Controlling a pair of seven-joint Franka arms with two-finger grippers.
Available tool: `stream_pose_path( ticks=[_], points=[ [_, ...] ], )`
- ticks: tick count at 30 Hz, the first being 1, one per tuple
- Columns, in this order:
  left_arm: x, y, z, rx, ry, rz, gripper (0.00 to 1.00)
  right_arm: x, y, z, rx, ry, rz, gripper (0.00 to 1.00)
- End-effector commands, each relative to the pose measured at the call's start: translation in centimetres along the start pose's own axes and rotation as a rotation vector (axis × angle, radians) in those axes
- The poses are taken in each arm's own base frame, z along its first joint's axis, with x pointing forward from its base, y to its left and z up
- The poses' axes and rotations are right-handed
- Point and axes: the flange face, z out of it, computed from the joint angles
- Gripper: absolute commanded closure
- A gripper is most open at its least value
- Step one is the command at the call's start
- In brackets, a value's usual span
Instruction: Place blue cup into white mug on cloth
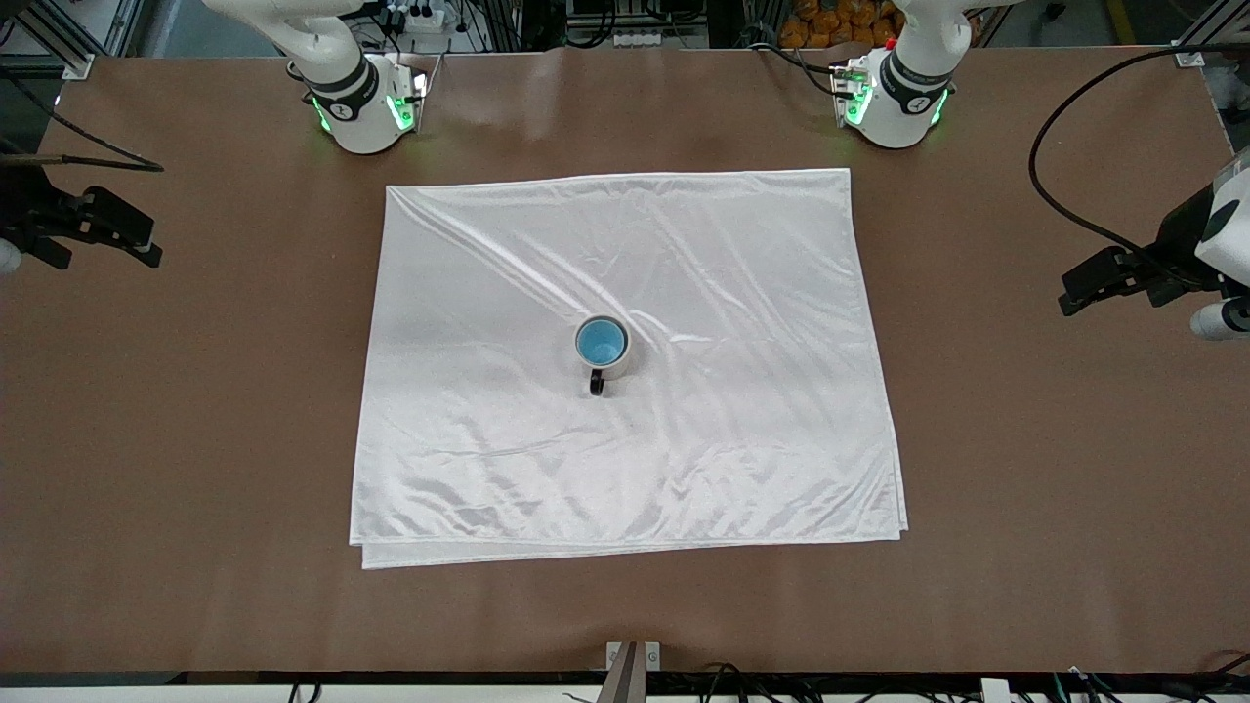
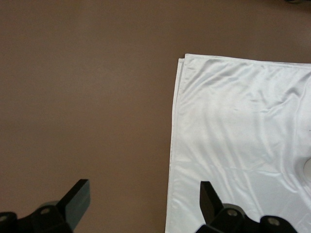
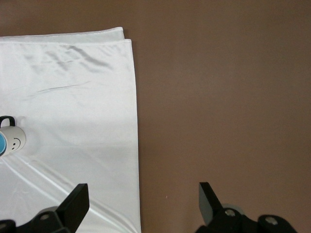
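The white mug (image 1: 613,363) stands upright near the middle of the white cloth (image 1: 742,293), its dark handle toward the front camera. The blue cup (image 1: 601,341) sits inside the mug. In the right wrist view the mug (image 3: 14,140) shows at the picture's edge with a sliver of the blue cup (image 3: 1,145) in it. My left gripper (image 1: 1082,290) hangs open and empty over the bare table off the cloth's edge at the left arm's end; in its wrist view (image 2: 144,199) the jaws stand wide apart. My right gripper (image 1: 137,244) is open and empty over the bare table at the right arm's end (image 3: 143,201).
The brown table (image 1: 195,439) has bare surface all round the cloth. A black cable (image 1: 1050,186) loops over the table near the left gripper. The arm bases (image 1: 366,107) stand along the table edge farthest from the front camera. A small mount (image 1: 633,664) sits at the nearest edge.
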Motion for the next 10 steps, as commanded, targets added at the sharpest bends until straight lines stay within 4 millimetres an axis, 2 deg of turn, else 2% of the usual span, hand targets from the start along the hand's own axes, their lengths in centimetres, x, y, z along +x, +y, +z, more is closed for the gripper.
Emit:
stream_pose_path(
  ticks=[1, 10],
  points=[
    [-1.04, -0.42, -0.92, -0.009, -0.003, 0.015, 0.00, -0.22, 0.02, -0.09, 0.015, -0.005, -0.010, 0.00],
    [-1.24, -0.44, -1.01, -0.007, -0.011, 0.015, 0.00, -0.22, 0.02, -0.09, 0.015, -0.005, -0.010, 0.00]
  ],
)
